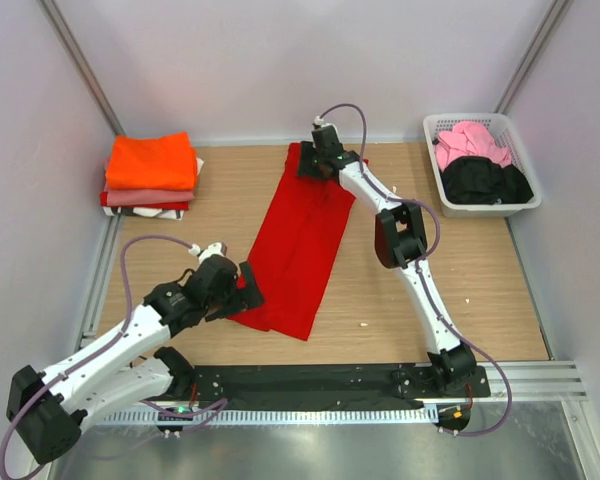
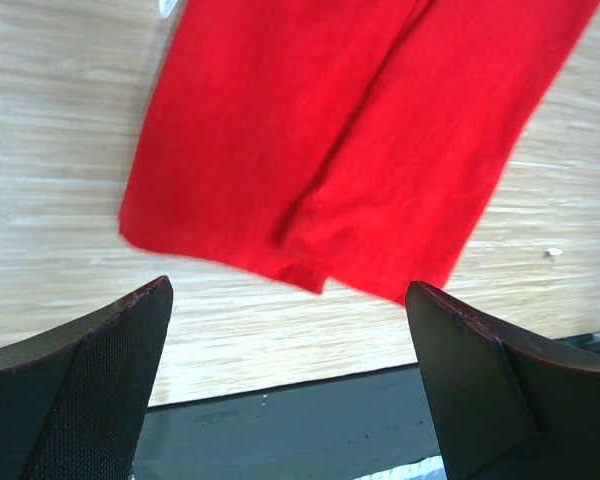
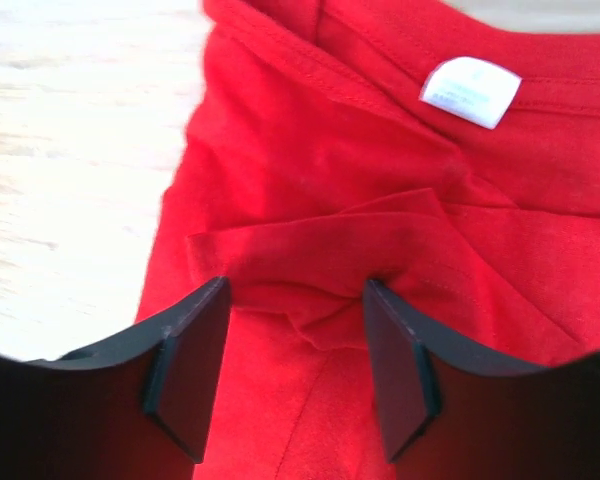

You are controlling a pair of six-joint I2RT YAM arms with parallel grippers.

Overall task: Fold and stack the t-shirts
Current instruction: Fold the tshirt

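Observation:
A bright red t-shirt (image 1: 302, 245) lies folded into a long strip across the middle of the wooden table. My right gripper (image 1: 318, 158) is at its far collar end. In the right wrist view the gripper (image 3: 296, 290) is open, tips pressed on the cloth, with a bunched fold (image 3: 310, 270) between them, below the white neck label (image 3: 470, 92). My left gripper (image 1: 242, 290) is open and empty beside the shirt's near left corner. In the left wrist view the gripper (image 2: 288, 300) hovers just short of the shirt's hem (image 2: 310, 180).
A stack of folded shirts, orange (image 1: 152, 160) on top and salmon-pink (image 1: 145, 197) under it, sits at the far left. A white slatted basket (image 1: 468, 118) at the far right holds a pink shirt (image 1: 472, 143) and a black shirt (image 1: 485, 180). A black base plate (image 1: 320, 380) runs along the near edge.

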